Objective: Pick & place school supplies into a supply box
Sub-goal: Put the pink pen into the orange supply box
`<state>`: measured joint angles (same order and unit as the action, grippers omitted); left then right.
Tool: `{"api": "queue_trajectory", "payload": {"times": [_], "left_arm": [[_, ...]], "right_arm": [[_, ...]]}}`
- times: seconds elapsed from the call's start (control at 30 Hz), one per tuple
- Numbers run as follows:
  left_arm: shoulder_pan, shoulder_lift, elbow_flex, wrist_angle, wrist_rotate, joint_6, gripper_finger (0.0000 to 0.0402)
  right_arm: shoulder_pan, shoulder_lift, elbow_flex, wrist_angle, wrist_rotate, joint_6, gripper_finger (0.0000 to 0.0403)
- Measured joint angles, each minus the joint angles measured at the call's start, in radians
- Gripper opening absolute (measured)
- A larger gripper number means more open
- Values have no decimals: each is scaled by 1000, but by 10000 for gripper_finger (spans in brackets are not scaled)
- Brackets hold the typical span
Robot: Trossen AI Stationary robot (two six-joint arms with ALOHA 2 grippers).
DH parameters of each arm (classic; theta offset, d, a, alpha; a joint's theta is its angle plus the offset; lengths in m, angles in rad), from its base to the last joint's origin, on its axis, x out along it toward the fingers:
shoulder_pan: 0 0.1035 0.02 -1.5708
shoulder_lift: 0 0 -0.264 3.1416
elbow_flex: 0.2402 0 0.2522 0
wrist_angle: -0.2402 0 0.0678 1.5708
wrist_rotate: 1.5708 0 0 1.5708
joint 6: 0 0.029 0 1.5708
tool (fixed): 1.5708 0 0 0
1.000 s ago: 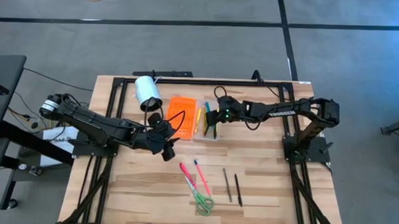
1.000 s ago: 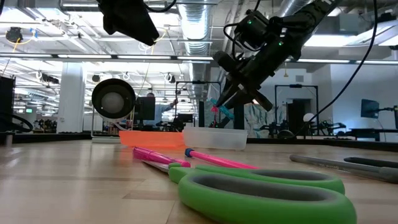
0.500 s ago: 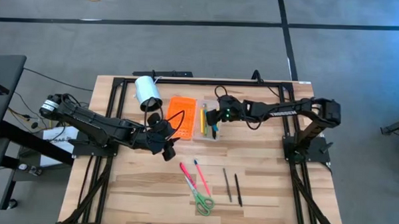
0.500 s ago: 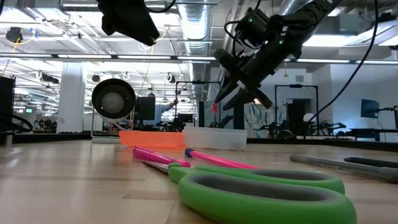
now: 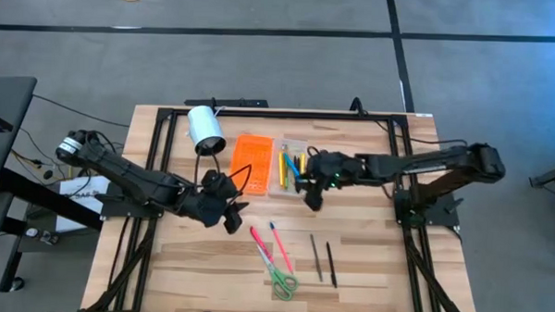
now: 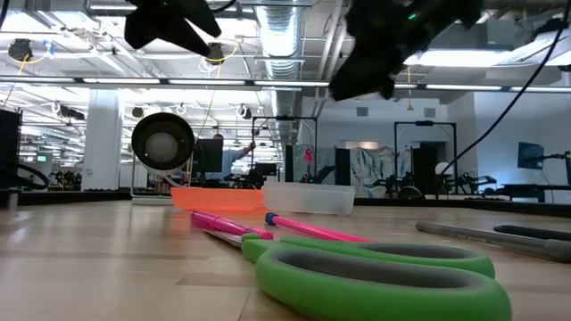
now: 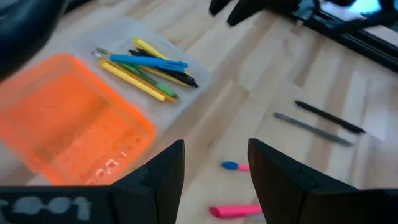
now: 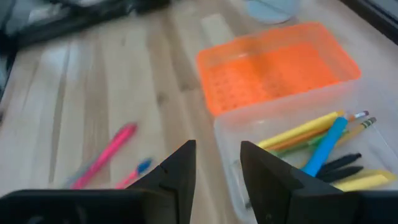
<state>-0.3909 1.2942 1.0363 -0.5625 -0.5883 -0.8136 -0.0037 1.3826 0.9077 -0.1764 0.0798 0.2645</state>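
Note:
The supply box lies open at the table's far middle, its orange lid [image 5: 252, 161] beside the clear tray [image 5: 291, 180]. In the tray lie yellow, green, black and blue pens [image 8: 324, 147]. On the near side lie two pink pens [image 5: 271, 243], green-handled scissors [image 5: 283, 284] and two dark pens [image 5: 322, 258], all flat on the wood. My right gripper [image 5: 311, 198] hangs open just near of the tray, holding nothing. My left gripper [image 5: 230, 218] hangs open near of the lid, also holding nothing. In the left wrist view its fingers [image 7: 163, 172] frame the pink pens below.
A white cylinder [image 5: 204, 128] lies on its side at the far left, beside the lid. A black frame runs along the table's far edge and sides [image 5: 261, 104]. Bare wood stretches across the near left [image 5: 190, 264].
My right gripper stood over the tray with a pen between its fingers, opened and let it go into the tray. It then rose, rolled and drew back toward the near edge. My left gripper has shifted a little toward the near edge and rolled.

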Motion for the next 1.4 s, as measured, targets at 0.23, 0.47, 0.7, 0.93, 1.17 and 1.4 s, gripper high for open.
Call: {"api": "queue_trajectory", "payload": {"times": [0.23, 0.47, 0.7, 0.93, 1.17, 1.4], "left_arm": [[-77, 5, 0, -4, 6, 81, 164], [-60, 112, 1, 35, 141, 160, 164], [-36, 294, 1, 136, 283, 411, 164], [3, 399, 1, 180, 397, 600, 164], [58, 461, 1, 214, 515, 786, 164], [110, 480, 0, 225, 560, 910, 164]], "right_arm": [[98, -94, 0, -199, 91, -83, 118], [144, -136, 0, -322, 158, -82, 118], [172, -152, 0, -364, 158, -70, 118], [202, -163, 0, -447, 160, 40, 118], [304, -175, 0, -519, 233, 181, 118], [446, -176, 0, -574, 352, 390, 118]]}}
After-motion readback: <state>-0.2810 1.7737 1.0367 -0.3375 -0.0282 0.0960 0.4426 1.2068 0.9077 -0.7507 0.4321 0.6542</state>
